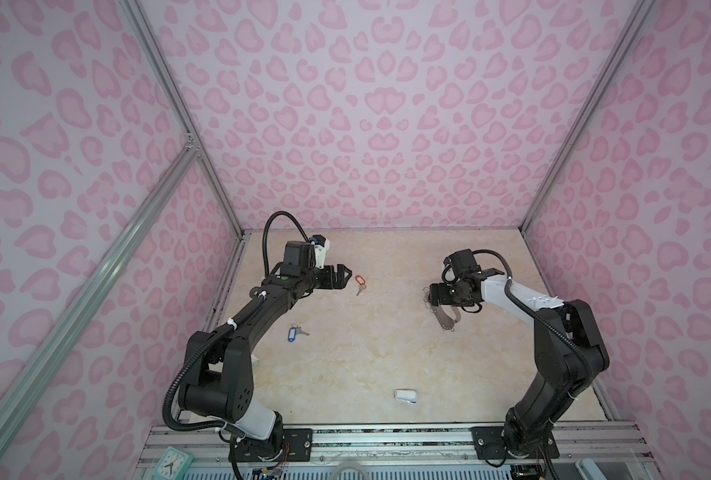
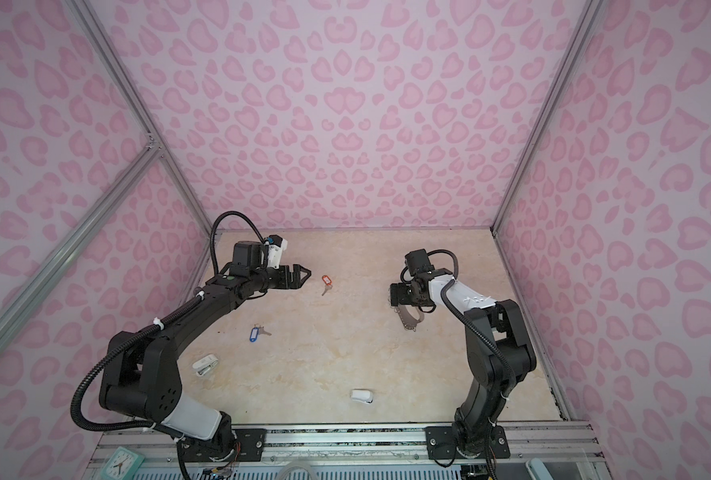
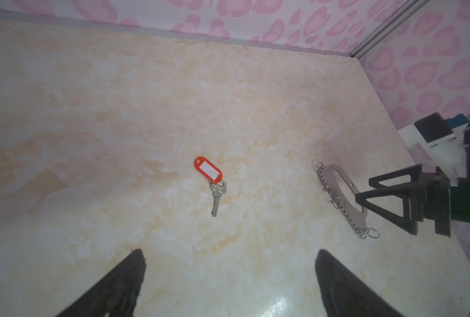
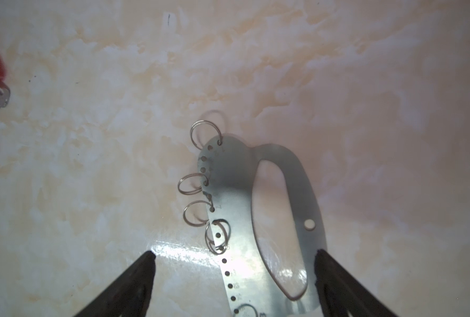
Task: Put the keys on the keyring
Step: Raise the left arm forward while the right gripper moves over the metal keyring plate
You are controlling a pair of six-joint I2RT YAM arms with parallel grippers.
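The key with the orange-red tag (image 1: 360, 282) (image 2: 326, 281) (image 3: 209, 170) lies flat at the table's far middle, just ahead of my left gripper (image 1: 347, 274) (image 3: 229, 252), which is open and empty. Nearer the front lies the key with the blue tag (image 1: 292, 333) (image 2: 255, 334), beside the left forearm. The grey keyring (image 1: 445, 318) (image 2: 408, 318) (image 4: 234, 175) rests flat on the right, its wire rings along one edge. My right gripper (image 1: 432, 298) (image 4: 235, 254) hangs over it, open, one finger on each side of the plate.
A small white rounded object with a blue edge (image 1: 406, 395) (image 2: 361, 395) lies near the front. Another small white object (image 2: 204, 365) sits by the left arm's elbow. Pink patterned walls close in three sides. A metal rail (image 1: 387, 432) runs along the front.
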